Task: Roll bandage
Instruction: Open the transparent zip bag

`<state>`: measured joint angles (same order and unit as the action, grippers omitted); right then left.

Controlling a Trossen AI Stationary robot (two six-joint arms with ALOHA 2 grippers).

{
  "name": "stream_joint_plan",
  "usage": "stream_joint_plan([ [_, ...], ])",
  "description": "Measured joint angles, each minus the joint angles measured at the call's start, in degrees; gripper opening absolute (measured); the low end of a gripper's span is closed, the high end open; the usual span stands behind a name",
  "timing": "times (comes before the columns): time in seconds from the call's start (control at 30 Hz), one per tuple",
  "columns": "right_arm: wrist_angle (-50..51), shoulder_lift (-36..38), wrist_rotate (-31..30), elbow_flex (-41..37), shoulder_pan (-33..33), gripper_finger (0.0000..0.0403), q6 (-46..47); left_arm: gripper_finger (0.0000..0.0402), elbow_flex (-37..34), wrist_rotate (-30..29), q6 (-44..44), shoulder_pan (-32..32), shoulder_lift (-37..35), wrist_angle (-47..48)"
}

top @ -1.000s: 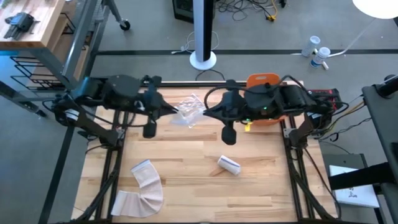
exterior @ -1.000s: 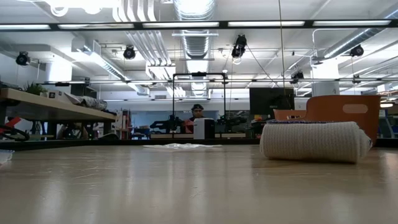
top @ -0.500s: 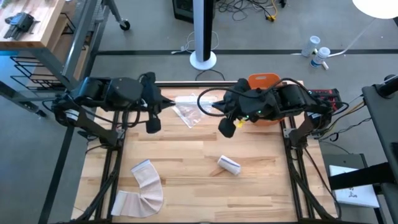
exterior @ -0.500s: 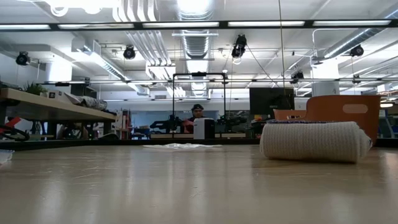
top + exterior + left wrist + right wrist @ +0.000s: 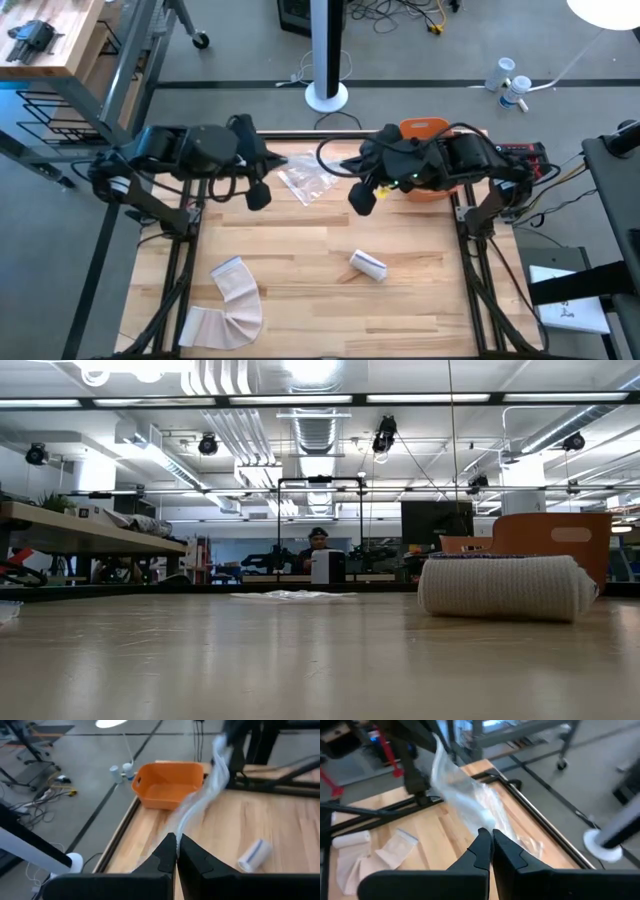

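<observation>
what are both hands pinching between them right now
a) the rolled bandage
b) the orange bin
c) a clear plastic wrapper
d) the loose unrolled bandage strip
c: the left hand and the right hand are each shut on the clear plastic wrapper, stretched between them over the back of the table, while the rolled bandage lies apart on the wood.

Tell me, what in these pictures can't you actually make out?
- Clear plastic wrapper: high view, too small to tell its contents.
- Left gripper and right gripper: wrist views, wrapper blurred, grip unclear.
- Unrolled bandage: low view, most cut off by the left edge.
- Rolled bandage: low view, hides the orange bin behind.
</observation>
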<state>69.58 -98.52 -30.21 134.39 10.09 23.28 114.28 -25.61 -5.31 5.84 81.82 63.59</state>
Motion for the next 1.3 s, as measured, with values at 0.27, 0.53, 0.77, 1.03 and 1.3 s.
stream_joint_plan([
  [0.27, -5.8, -0.6, 1.7, 0.0, 0.0, 0.0000, -2.4, 0.0000, 0.0, -1.0, -7.1, -2.4, -0.3, -4.5],
  [0.53, -7.1, -0.2, 2.7, 0.0, 0.0, 0.0000, -3.3, 0.0000, 0.0, 0.5, -15.3, -6.5, 0.1, -0.8],
  [0.77, -8.7, -0.2, 7.6, 0.0, 0.0, 0.0000, -7.8, 0.0000, 0.0, 13.9, -17.7, -8.8, 1.6, -1.0],
  [1.03, -2.4, 0.0, 0.6, 0.0, -1.5, 0.0000, -2.8, 0.0000, 0.0, 27.6, -10.0, -8.5, 2.2, -5.5],
  [1.3, 1.2, 0.7, 3.8, 0.0, -1.4, 0.0000, -6.0, 0.0000, 0.1, 23.4, 3.2, -8.6, -1.5, -3.1],
])
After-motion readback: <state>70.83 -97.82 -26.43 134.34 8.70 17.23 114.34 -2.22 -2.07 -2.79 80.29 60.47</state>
